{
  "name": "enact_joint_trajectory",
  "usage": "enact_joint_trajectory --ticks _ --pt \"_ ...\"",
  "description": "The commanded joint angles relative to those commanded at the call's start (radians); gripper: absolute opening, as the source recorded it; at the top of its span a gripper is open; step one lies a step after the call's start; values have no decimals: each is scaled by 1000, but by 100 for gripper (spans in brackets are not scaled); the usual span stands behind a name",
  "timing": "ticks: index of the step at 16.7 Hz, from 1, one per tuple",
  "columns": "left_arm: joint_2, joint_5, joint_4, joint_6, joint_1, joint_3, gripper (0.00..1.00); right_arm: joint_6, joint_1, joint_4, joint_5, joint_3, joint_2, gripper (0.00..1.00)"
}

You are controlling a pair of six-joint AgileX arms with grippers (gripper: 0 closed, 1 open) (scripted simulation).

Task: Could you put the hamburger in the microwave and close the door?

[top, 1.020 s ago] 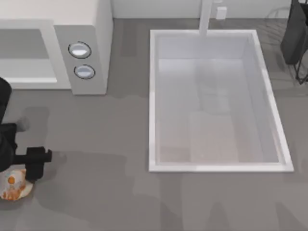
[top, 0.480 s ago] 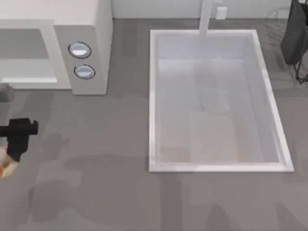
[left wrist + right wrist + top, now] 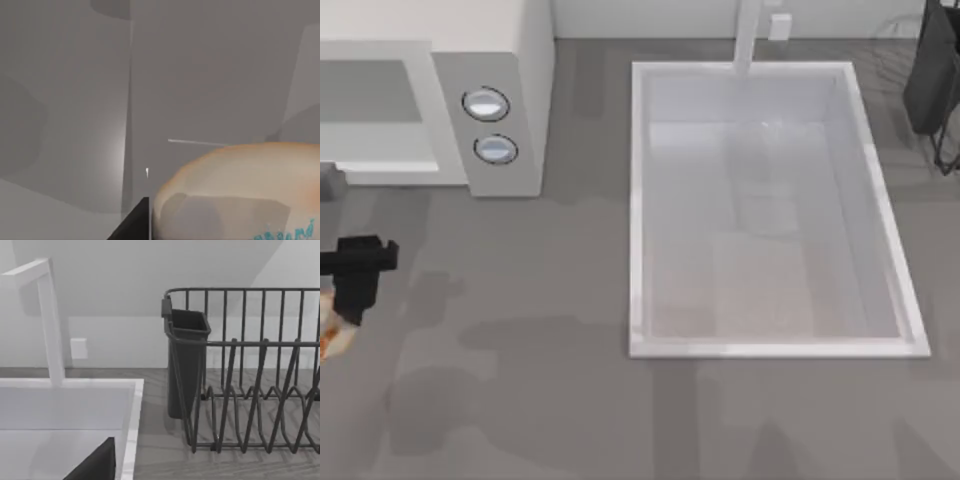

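Our left gripper [image 3: 350,305] hangs at the far left edge of the desk [image 3: 520,380], a matte grey slab with soft mottled shadows, just in front of the microwave [image 3: 490,60]. It is a blocky black shape from above, and the hamburger [image 3: 330,340] peeks out beneath it as a sliver of pale tan with orange-brown patches. In the left wrist view the bun fills the lower corner as a smooth, rounded dome, tan shading to orange at its rim, pressed right against a dark finger [image 3: 132,225]; the jaws are clenched on the hamburger, which is off the desk surface. The microwave is an off-white box with a flat grey cavity and two round, silver-rimmed dials [image 3: 486,104] stacked on its side panel. To its right lies the sink [image 3: 638,200], a white rectangular basin with a glossy pale floor and a square-section white faucet [image 3: 748,35] at its far rim. Our right arm [image 3: 932,70] is out of the top view, its wrist camera facing a dark wire rack [image 3: 250,370] with thin upright bars and a solid dark cup; we cannot tell how its jaws stand. Since half a second ago, the left gripper has barely moved, and the sliver of bun below it is slightly smaller.
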Motion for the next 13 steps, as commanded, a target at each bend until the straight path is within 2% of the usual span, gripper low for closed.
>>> enact_joint_trajectory --ticks 3,6,13 --pt "55 21 127 18 21 -5 0 0 0 0 0 0 0 100" --pt "136 51 349 42 51 -8 0 0 0 0 0 0 0 100" --pt "343 131 1132 108 133 -46 0 0 0 0 0 0 0 100"
